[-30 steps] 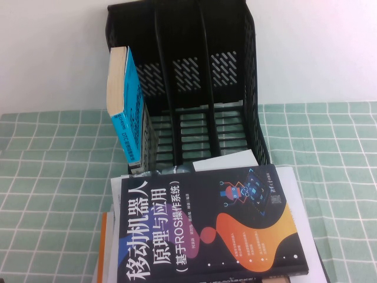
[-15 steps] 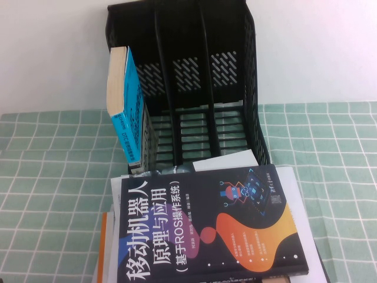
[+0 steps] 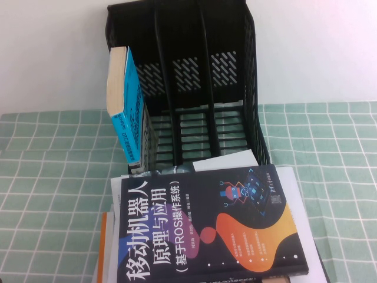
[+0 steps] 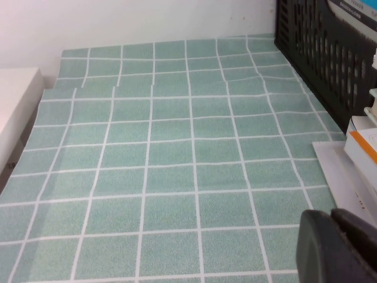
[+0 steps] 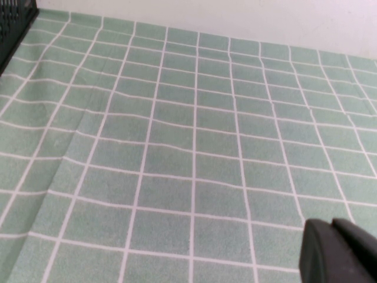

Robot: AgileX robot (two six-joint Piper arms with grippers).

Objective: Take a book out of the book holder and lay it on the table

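The right gripper (image 5: 340,250), closed and empty, hangs over bare cloth on the table (image 5: 194,147); the left gripper (image 4: 339,244) likewise holds nothing, apparently closed, beside a stack topped by a dark navy book (image 3: 206,227). The book (image 3: 126,106) stands upright in the book holder (image 3: 235,71), leftmost slot. A pull at an angle could drag or topple the rack. Neither arm appears from above.
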